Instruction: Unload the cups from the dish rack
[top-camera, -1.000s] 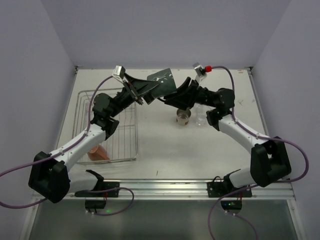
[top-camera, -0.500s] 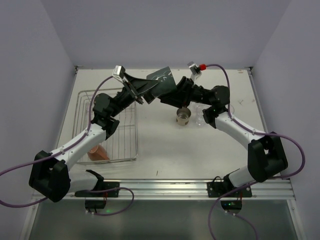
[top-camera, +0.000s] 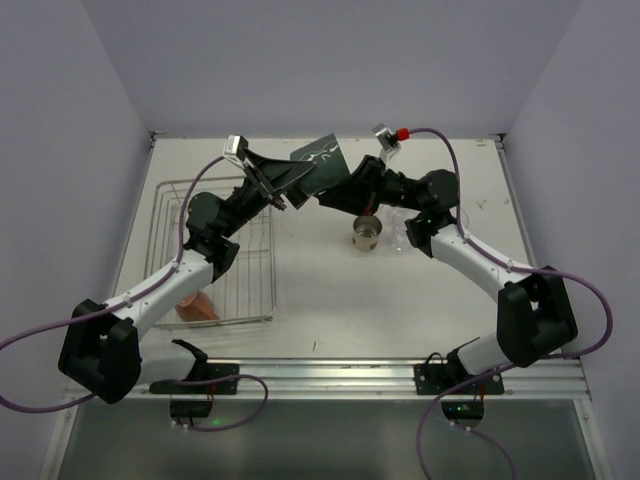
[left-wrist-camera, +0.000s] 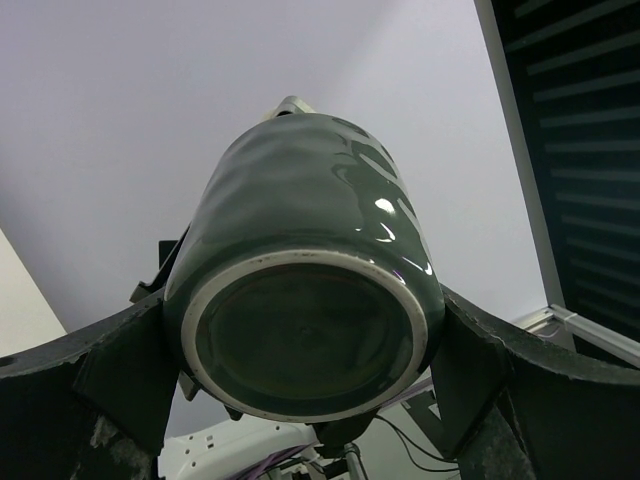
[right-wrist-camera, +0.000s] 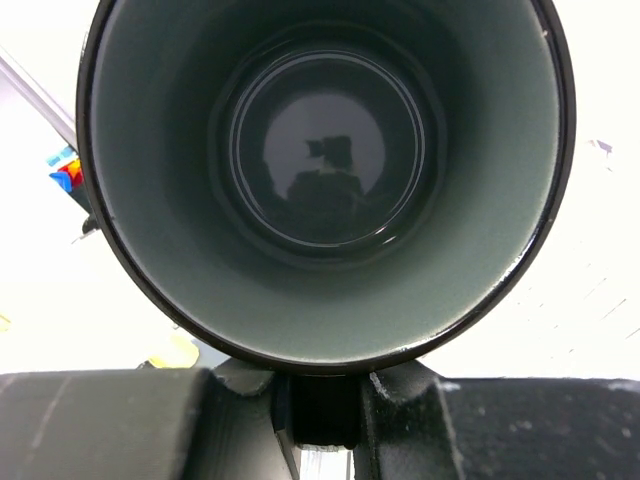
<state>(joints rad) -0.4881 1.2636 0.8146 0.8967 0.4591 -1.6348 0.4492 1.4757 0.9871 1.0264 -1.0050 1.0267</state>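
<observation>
Orange-red cup (top-camera: 196, 306) still in dish rack (top-camera: 245, 285), near-left of tabletop (top-camera: 330, 300). Mid-tabletop: beige cup (top-camera: 367, 234) & clear glass (top-camera: 402, 232), already out. Above far-centre: dark mug (left-wrist-camera: 300, 250) in mid-air. Left fingers (left-wrist-camera: 110, 370) clamp its body. Right fingers (right-wrist-camera: 150, 420) have moved in and narrowed under its rim; can't tell if they pinch it. Prob. a handover.

No writing, label, brand, number or sign can be read in any view. The pale marks on the dark green glazed ceramic mug (top-camera: 322, 162), near 12 o'clock in the top view, are too small and blurred to make out as letters.
</observation>
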